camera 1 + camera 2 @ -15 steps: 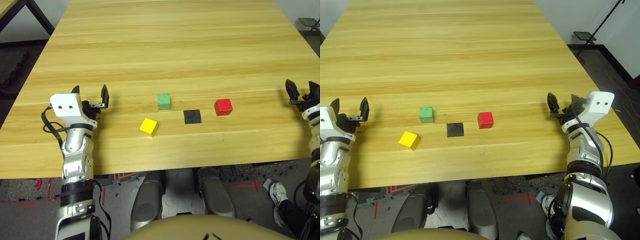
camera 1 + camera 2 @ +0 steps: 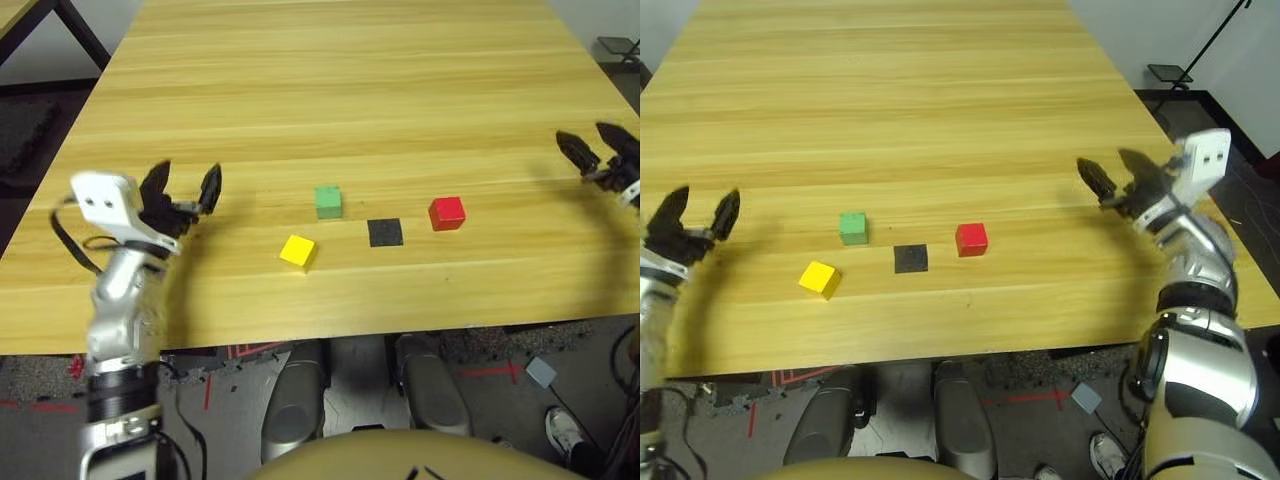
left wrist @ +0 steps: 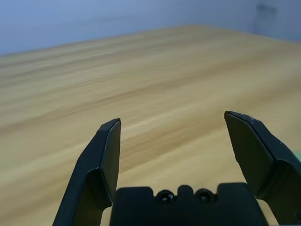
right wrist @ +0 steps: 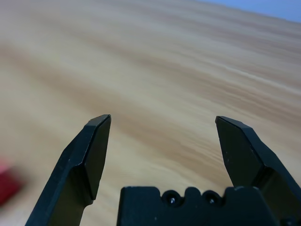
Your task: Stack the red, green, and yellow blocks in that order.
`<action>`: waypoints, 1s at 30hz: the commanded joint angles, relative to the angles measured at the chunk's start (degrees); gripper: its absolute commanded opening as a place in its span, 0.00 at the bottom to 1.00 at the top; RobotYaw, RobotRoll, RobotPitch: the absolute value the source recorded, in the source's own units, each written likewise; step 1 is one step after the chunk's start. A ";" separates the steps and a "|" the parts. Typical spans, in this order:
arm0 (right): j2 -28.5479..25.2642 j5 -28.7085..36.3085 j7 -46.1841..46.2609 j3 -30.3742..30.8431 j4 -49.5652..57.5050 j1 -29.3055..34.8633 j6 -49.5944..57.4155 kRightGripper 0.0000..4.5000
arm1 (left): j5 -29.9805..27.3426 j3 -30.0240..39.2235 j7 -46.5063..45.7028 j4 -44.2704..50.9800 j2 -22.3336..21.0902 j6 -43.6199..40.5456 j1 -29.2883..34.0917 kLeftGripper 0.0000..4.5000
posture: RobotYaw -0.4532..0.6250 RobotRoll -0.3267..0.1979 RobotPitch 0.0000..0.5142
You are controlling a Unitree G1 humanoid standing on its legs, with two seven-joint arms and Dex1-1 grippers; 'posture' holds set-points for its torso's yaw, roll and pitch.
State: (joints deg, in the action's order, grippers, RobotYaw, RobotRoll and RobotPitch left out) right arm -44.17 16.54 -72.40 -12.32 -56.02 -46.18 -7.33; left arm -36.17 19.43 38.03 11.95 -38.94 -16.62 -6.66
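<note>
Nothing is stacked yet: the red block (image 2: 446,213), green block (image 2: 327,202) and yellow block (image 2: 297,252) sit apart on the bench (image 2: 350,90), around a black patch (image 2: 385,232). Both the left end effector (image 2: 183,187) and right end effector (image 2: 1119,181) are wide open, empty (nothing blocks either).

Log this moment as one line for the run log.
left gripper open, empty | right gripper open, empty | red, green, yellow blocks apart on table | stack not started
</note>
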 commanded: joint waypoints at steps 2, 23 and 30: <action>-1.44 -3.73 -14.08 7.06 3.31 -0.17 -1.92 1.00 | 0.13 -3.87 10.48 0.82 -6.36 -3.06 -0.82 1.00 | 0.61 0.48 0.33; 1.37 -0.67 -20.10 32.28 4.64 -7.56 -9.58 1.00 | 12.91 -18.67 17.52 0.09 -4.01 1.05 -8.69 1.00 | 0.68 0.45 0.33; 3.21 -1.45 -20.10 35.50 2.73 -7.77 -9.61 1.00 | 14.53 -18.90 17.61 -0.08 -3.15 1.42 -8.03 1.00 | 0.71 0.44 0.33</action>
State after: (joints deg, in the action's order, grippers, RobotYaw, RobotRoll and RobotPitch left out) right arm -41.00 15.88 -92.13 22.09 -52.24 -53.86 -16.58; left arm -22.50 1.20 55.59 11.99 -42.37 -15.87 -15.37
